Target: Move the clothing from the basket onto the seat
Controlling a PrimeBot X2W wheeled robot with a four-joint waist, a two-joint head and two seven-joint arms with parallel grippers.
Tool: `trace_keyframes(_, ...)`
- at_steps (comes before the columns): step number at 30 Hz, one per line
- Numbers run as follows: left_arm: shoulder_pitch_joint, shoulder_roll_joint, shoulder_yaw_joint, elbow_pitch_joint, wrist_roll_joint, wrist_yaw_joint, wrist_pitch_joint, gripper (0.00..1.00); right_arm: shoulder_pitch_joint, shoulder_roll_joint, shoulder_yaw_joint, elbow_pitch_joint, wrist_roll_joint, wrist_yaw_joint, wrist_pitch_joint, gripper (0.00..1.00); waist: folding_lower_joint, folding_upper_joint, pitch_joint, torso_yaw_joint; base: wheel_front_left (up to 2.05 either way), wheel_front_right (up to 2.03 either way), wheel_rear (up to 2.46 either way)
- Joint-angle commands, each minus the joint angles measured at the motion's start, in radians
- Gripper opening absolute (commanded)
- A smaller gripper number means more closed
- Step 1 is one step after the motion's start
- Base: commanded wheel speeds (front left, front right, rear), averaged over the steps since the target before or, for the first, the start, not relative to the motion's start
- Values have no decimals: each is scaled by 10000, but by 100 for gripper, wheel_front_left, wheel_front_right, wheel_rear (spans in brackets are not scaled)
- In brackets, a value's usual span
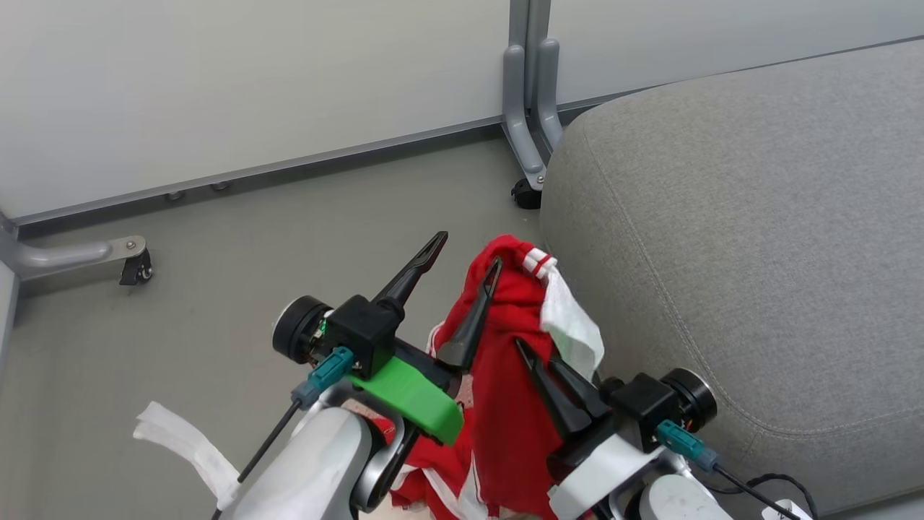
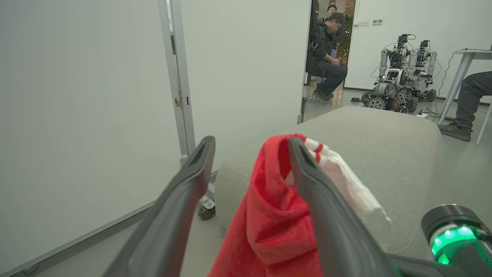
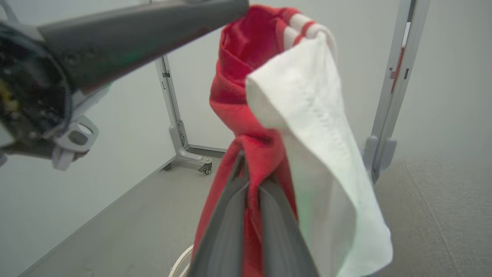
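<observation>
The red clothing (image 1: 505,404) with white trim hangs between my two grippers, just left of the grey seat (image 1: 758,253). My left gripper (image 1: 469,250) is open; the cloth's top fold is behind its right finger (image 2: 307,181), and the other finger stands free. Lower down, my right gripper (image 1: 535,350) is shut on a bunched red part of the clothing (image 3: 246,50), with a white panel (image 3: 323,154) hanging beside it. More red fabric (image 1: 426,477) lies below my arms. The basket is mostly hidden beneath them.
Pale partition panels stand behind, with grey feet on casters (image 1: 525,191) near the seat's corner and another (image 1: 133,267) at far left. A white strap (image 1: 180,440) hangs from my left arm at lower left. Beyond the seat are seated people (image 2: 326,57) and another robot (image 2: 399,77).
</observation>
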Motion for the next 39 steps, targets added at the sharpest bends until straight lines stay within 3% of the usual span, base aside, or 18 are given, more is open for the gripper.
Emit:
trace_keyframes(1,164,92,15,-20,-49,-28,50,100,113,-21,-120,-86,-108,-13,-6,0,0,0,5,-19,0,0,0)
trace_keyframes(27,747,655,-128,-533,-360,112,447,100,493,-21,-1184,-769,-539,-14,-8,0,0,0,97,-569,0,0,0)
trace_keyframes(39,869,951,-266,-879,-284,157,548,100,512,-19,-1471,-1720,-477,-14,-8,0,0,0,484,-2000,0,0,0)
